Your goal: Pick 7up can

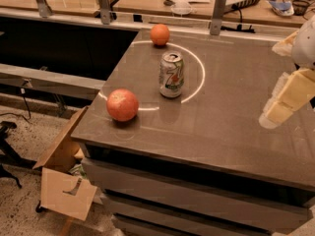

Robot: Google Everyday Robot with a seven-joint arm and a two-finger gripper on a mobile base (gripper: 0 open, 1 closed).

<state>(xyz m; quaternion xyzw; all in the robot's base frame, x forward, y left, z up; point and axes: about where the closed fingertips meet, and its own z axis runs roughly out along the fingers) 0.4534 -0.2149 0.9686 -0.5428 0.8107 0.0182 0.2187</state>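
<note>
Gripper: the gripper [278, 109] hangs at the right edge of the view, above the right side of the table, well apart from the can; blocky cream-yellow segments slant down and to the left from a rounded pale housing.
Gripper state: it holds nothing (whether it is spread or pressed together cannot be told from this angle).
Table: the table top [221, 132] is a flat, smooth grey-brown slab with a dull sheen, and drawer-like fronts [197, 193] are stacked beneath it.
7up can: the 7up can [172, 74] stands upright near the middle of the left half of the top, a silver-white metal cylinder with a green and red logo and a silver lid.
Ring: a thin white circle [201, 77] of light is reflected in the top, and the can stands inside it.
Near fruit: a round orange-red fruit [122, 104] with a matt skin sits left of and in front of the can, on the ring's line, close to the table's left edge.
Far fruit: a smaller-looking orange ball of fruit [160, 34] lies behind the can, near the back edge.
Floor: an open brown cardboard box [66, 183] rests on speckled flooring [19, 205] beside the table's left corner.
</note>
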